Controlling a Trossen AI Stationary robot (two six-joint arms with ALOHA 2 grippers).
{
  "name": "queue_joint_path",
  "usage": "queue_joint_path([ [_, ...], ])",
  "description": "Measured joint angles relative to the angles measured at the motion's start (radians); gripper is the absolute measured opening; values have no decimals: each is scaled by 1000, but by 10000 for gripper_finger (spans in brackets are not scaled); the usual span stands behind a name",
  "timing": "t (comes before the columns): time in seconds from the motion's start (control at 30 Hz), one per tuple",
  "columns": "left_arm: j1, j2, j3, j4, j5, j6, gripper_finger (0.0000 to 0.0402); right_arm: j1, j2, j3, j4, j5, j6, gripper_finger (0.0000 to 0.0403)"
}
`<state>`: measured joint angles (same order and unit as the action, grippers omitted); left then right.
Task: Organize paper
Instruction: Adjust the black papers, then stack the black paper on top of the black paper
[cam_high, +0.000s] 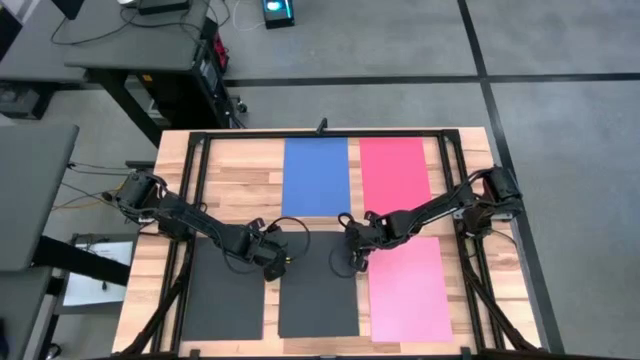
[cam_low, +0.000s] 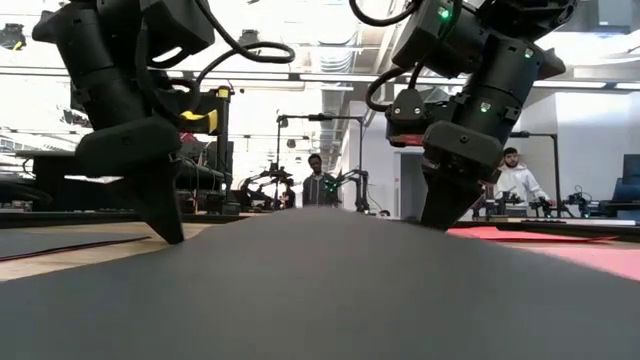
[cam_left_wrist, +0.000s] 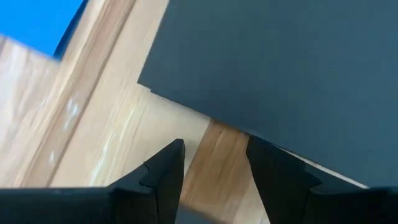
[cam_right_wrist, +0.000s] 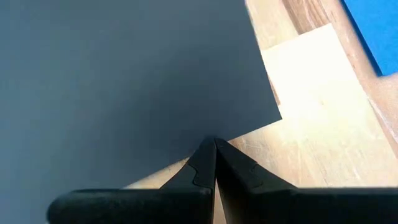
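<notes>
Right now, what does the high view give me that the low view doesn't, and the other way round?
Only the high view shows the full layout: blue sheet and red sheet at the far side, a second dark sheet near-left, pink sheet near-right, all on the table. Only the low view shows the room behind, with two people standing. Both show the left gripper open and the right gripper shut, tips down at the left and right edges of the middle dark sheet.
</notes>
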<state>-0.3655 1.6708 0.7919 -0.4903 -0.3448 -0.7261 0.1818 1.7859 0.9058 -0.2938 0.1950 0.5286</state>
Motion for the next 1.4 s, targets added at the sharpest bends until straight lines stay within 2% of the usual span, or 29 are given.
queue_joint_path([
  [0.27, -12, -101, -9, -77, -29, -13, 162, 0, 0, 0, -9, -6, 3, 0],
  [0.6, -16, -110, -7, -72, -54, -25, 162, 1, -8, 2, -13, -11, 4, 0],
  [0.97, -17, -113, -4, -67, -67, -19, 162, 0, -31, 76, -176, -11, -6, 0],
  [1.1, -27, -151, -4, -68, -68, -3, 162, 14, -38, 129, -205, -12, -31, 0],
  [1.27, -85, -249, -2, -70, -68, -6, 162, 49, -71, 204, -189, -11, -116, 0],
  [1.4, -200, -308, -2, -51, -42, -57, 159, 81, -102, 228, -126, -1, -202, 0],
])
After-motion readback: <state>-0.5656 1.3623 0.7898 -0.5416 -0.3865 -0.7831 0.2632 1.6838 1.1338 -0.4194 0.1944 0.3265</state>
